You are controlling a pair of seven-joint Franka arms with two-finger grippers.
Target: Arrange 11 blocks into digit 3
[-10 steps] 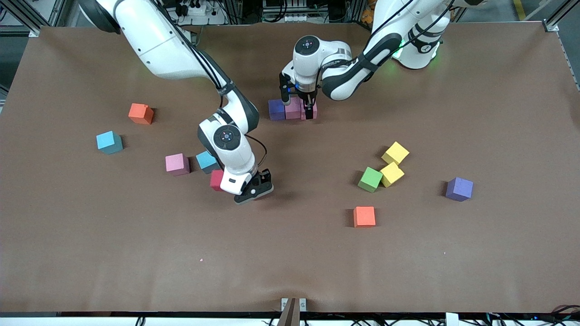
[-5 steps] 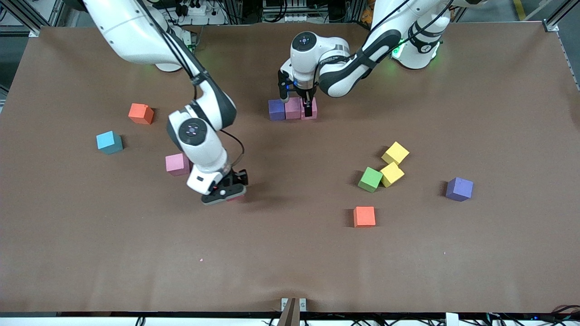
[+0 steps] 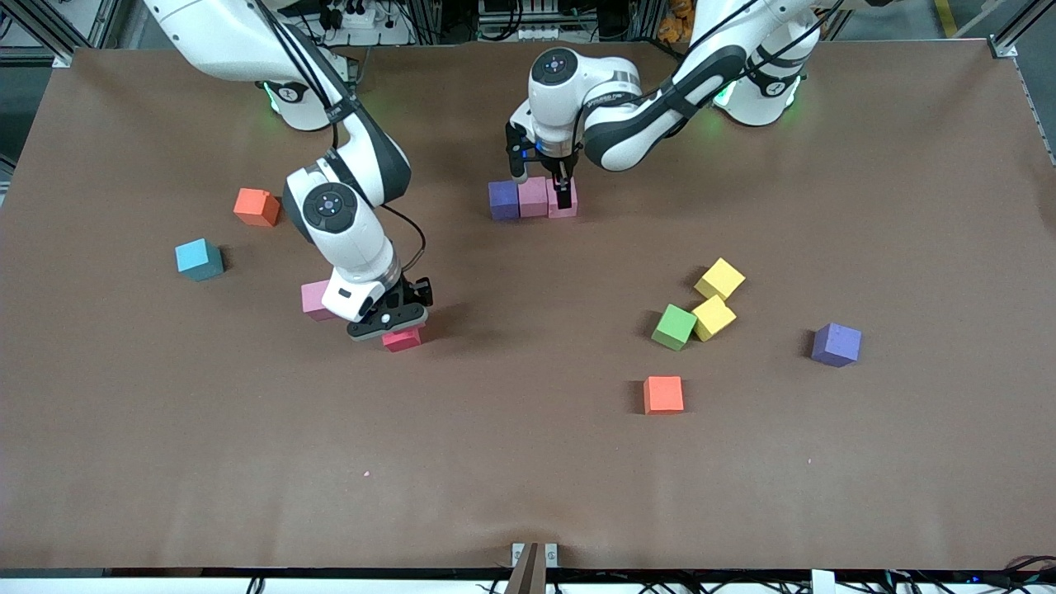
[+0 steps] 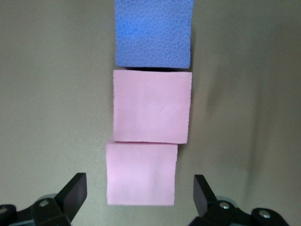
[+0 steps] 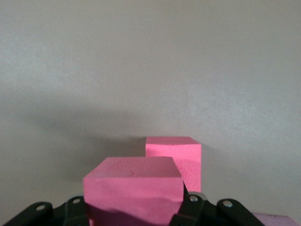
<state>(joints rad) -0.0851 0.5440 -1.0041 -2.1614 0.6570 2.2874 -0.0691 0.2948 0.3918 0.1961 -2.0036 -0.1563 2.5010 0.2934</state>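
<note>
Right gripper (image 3: 394,318) carries a red block (image 5: 133,190) in its jaws, just above a second red block (image 3: 402,337) on the counter (image 3: 528,462); left gripper (image 3: 540,183), jaws wide, straddles the end pink block (image 4: 141,173) of a purple-pink-pink row

My two arms are glossy white shells broken by dark grey joint bands, each wrist capped by a round dark disc with a small coloured dot at its centre. Black cables run along the outside of both arms, looping free near the wrists. Green light glows at the rim of each white base. My left gripper (image 3: 561,191) has black fingers under a blue-lit wrist; my right gripper (image 3: 394,318) is black with a grey flange, and small silver screws stud its finger mounts.
</note>
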